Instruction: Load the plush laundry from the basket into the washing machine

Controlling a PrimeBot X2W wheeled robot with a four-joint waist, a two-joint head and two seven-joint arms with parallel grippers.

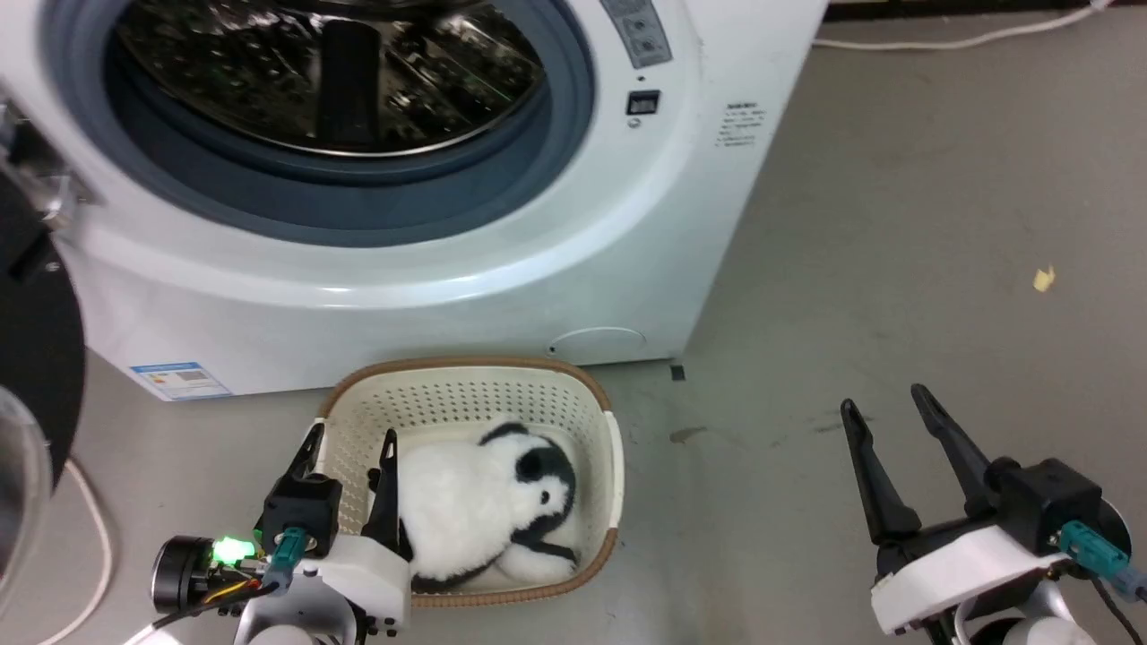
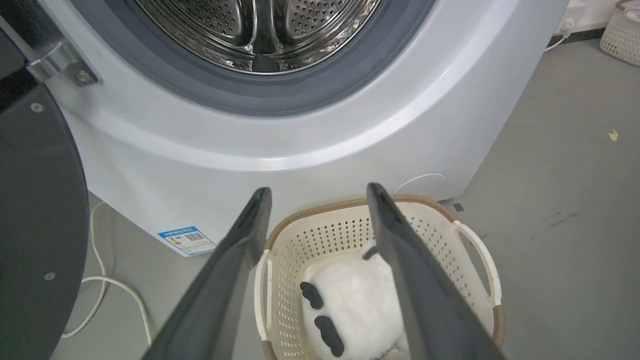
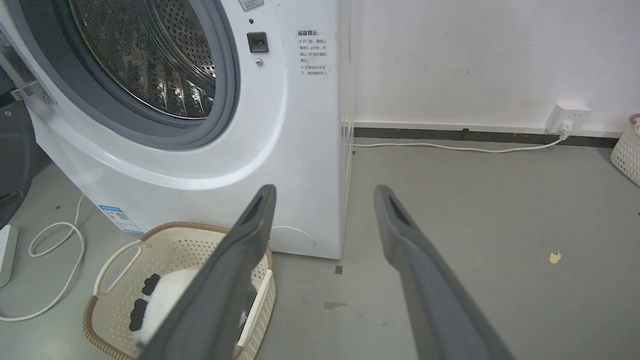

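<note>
**Pick-up step: plush not yet grasped**

Finds the plush (image 1: 475, 511) lying in the basket (image 1: 466, 363), on the floor just in front of the washer (image 1: 448, 269). Places the left gripper (image 1: 351, 443) at the basket's near-left corner, fingers spread across the rim and pinching nothing; cannot tell whether touching the plush. Leaves the right gripper (image 1: 883, 400) well apart over bare floor, fingers spread and empty. Next, probably: shifting inward, lowering around the soft body, closing firmly, lifting clear of the rim, then up into the open drum (image 1: 332, 72).

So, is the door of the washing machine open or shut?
Open: the washing machine has its door swung aside, and the steel drum shows bare.
</note>
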